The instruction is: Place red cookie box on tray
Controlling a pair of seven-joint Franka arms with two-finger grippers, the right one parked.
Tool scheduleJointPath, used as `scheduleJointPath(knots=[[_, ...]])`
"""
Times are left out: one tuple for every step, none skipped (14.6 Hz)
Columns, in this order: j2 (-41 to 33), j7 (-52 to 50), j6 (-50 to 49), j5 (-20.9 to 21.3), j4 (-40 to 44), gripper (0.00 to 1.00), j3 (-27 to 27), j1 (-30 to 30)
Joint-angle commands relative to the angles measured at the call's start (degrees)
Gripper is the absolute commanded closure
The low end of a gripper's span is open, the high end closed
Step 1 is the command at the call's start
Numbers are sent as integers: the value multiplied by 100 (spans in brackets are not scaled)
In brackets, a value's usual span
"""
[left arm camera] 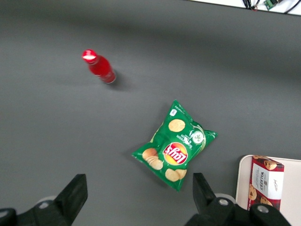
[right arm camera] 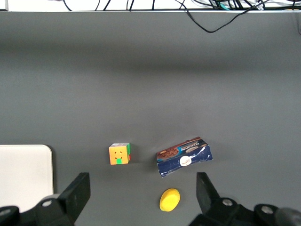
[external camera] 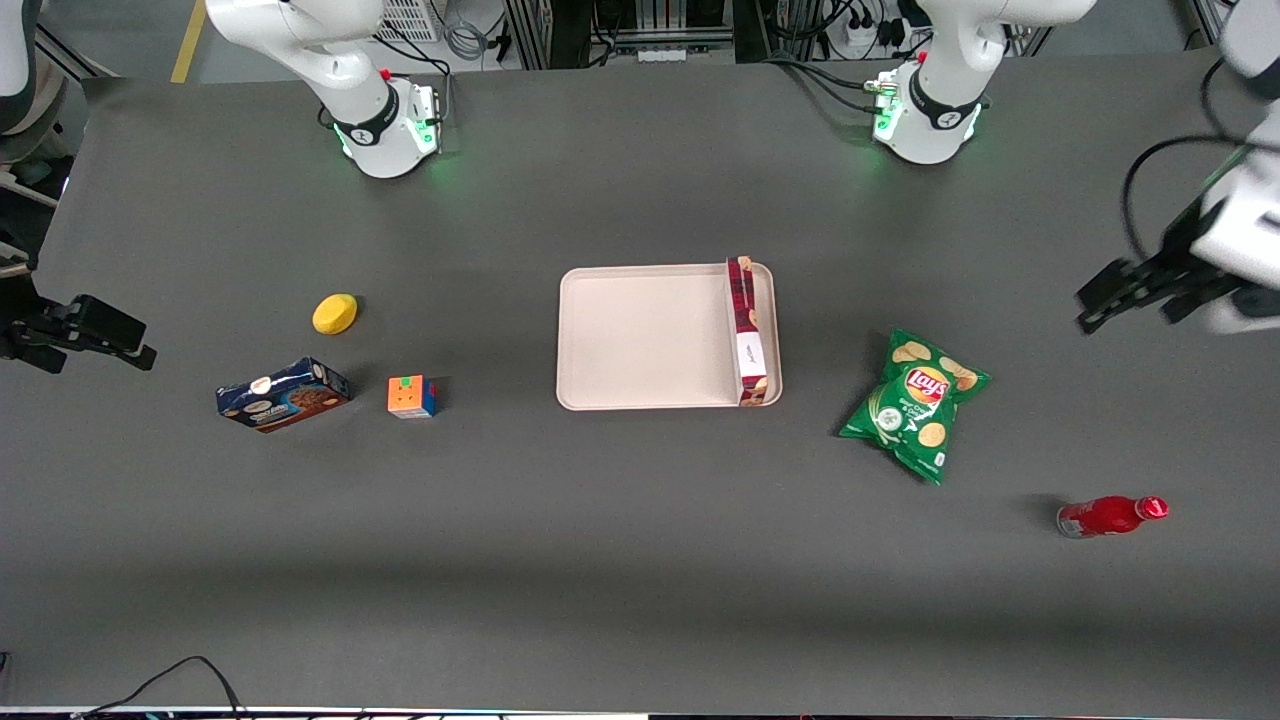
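The red cookie box (external camera: pixel 747 332) stands on its long edge in the pale tray (external camera: pixel 640 340), along the tray's rim toward the working arm's end of the table. One end of the box (left arm camera: pixel 265 182) and a corner of the tray (left arm camera: pixel 242 181) show in the left wrist view. My gripper (external camera: pixel 1130 290) hangs high above the table at the working arm's end, well away from the tray, open with nothing between its fingers (left arm camera: pixel 75 193).
A green chips bag (external camera: pixel 915 402) lies between the tray and my gripper. A red bottle (external camera: pixel 1110 515) lies nearer the front camera. Toward the parked arm's end are a puzzle cube (external camera: pixel 412 396), a blue cookie box (external camera: pixel 283 393) and a yellow lemon-like object (external camera: pixel 334 313).
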Motion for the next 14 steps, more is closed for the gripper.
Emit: scheduleJointPath(knots=[[-250,152,-573,8,300,0,-60,74],[-259,240,-679,34,423,0,-68,65],[-259,285,-775,51,503,0,-77,65],[-259,285,-863,60,512,0,-77,65],[-250,294,-960,60,512,0,-86,65],[-250,329,-1083,78,512,0,-86,65],[-250,538,-1241,87,512,0,-86,65],[-250,740,-1286,104,521,0,-86,65],[-250,794,-1295,113,521,0,-86,74],[-250,795,-1304,113,512,0,-77,74],[-250,803,-1304,113,504,0,-77,74],[-242,812,-1304,113,495,0,-77,74],[-242,812,-1295,113,503,0,-77,74],[-233,812,-1295,122,504,0,-86,74]])
